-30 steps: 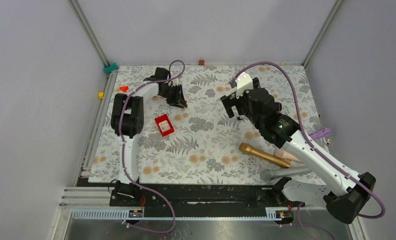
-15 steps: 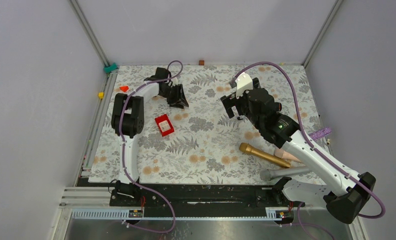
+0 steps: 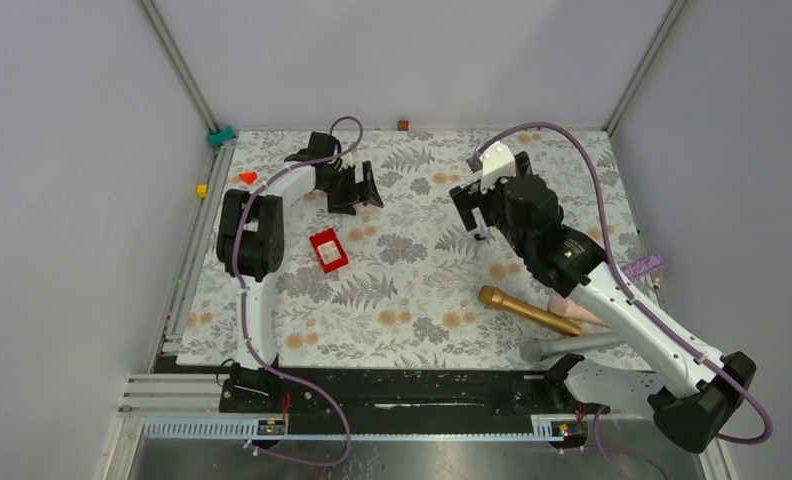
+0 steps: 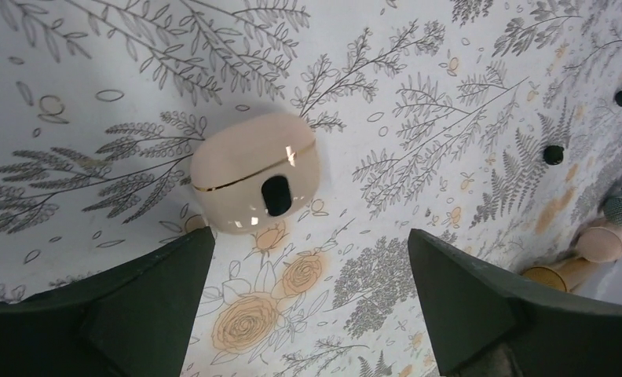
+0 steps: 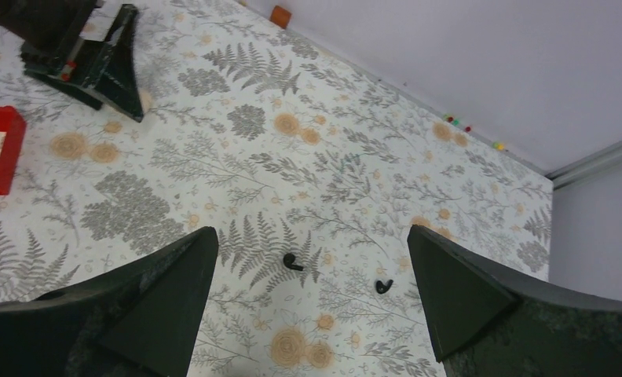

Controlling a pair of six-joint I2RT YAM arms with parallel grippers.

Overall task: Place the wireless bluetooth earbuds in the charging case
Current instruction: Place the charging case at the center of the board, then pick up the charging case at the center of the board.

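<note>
Mat (image 3: 412, 290) with the fern print fills my feed; left gripper (image 4: 308, 236) is spread wide and empty, just short of the pale pink charging case (image 4: 253, 169) lying closed on it. Right gripper (image 5: 312, 230) is spread wide too, above the two black earbuds (image 5: 293, 261), loose on the mat, well apart from the case.

In the top view, the left fingers (image 3: 371, 190), upper left of the frame, have stayed nearly in place over the worktop (image 3: 412, 290). The right fingers (image 3: 461, 203), right of centre, have shifted slightly upward and rightward.
</note>
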